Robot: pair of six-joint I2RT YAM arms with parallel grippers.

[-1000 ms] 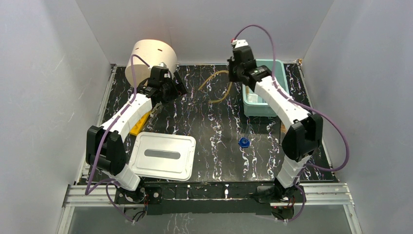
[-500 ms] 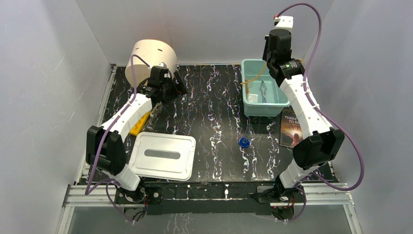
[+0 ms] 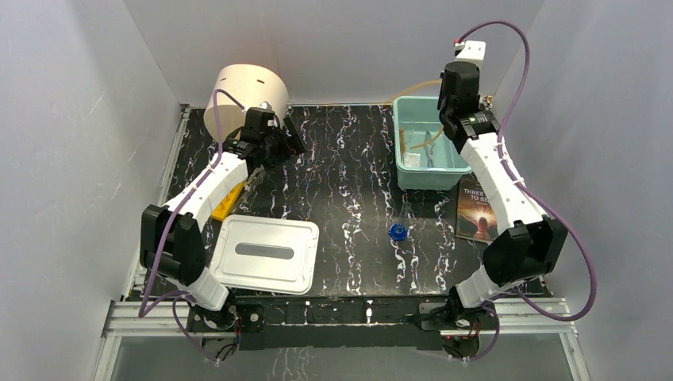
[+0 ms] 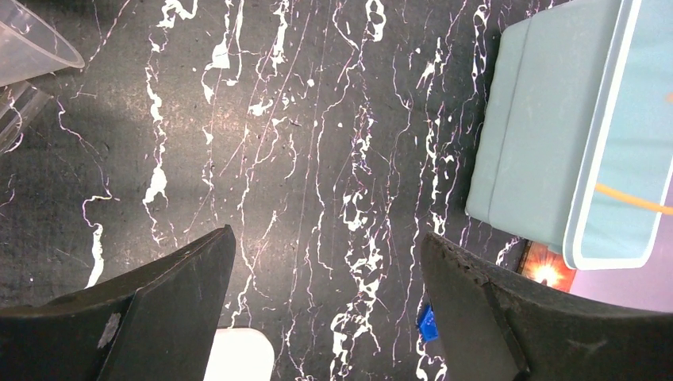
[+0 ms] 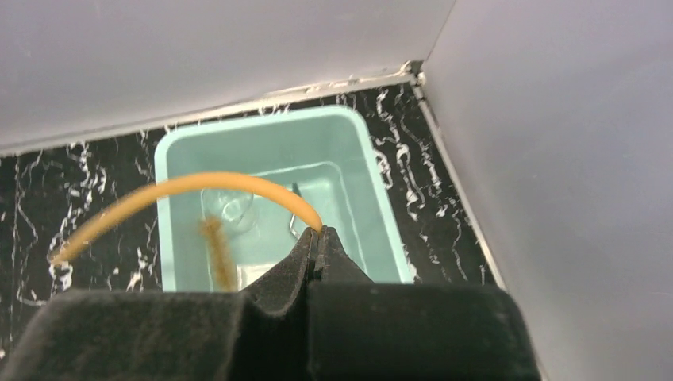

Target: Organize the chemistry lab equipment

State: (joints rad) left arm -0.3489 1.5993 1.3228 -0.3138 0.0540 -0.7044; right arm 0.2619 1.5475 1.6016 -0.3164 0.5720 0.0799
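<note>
Tubing observed: tan rubber tube [image 5: 198, 181], smooth, round in section and flexible, is pinched partway along between the right fingers [image 5: 294, 274], which are closed tight on it above the teal bin [image 5: 163, 208]. From the grip one side of the tube is carried in a shallow arc out past the bin's left rim, its free end hanging clear of the bin.

The bin is rectangular with rounded corners and is made of matte plastic. Inside it a bristly brown brush [image 5: 216, 255] and thin metal tongs [image 5: 295, 216] are seen; a small clear vessel beside the brush is possibly glass, though the view is blurred.

The left fingers [image 4: 171, 309], dark and wedge-shaped, are spread wide over the black white-veined surface [image 4: 317, 159] and nothing is held. The clear beaker [image 4: 32, 48] is caught at the corner of the left wrist view. The clear flask with blue cap [image 3: 399, 226] lies on the surface near the bin's front. The yellow holed rack [image 3: 226, 198] is partly hidden under the left arm.

Change noted: one second ago the tube was hanging from the right fingers left of the bin. Half a second ago it was hanging into the bin, and the right wrist is now held higher than one second ago. The left arm is unchanged.
</note>
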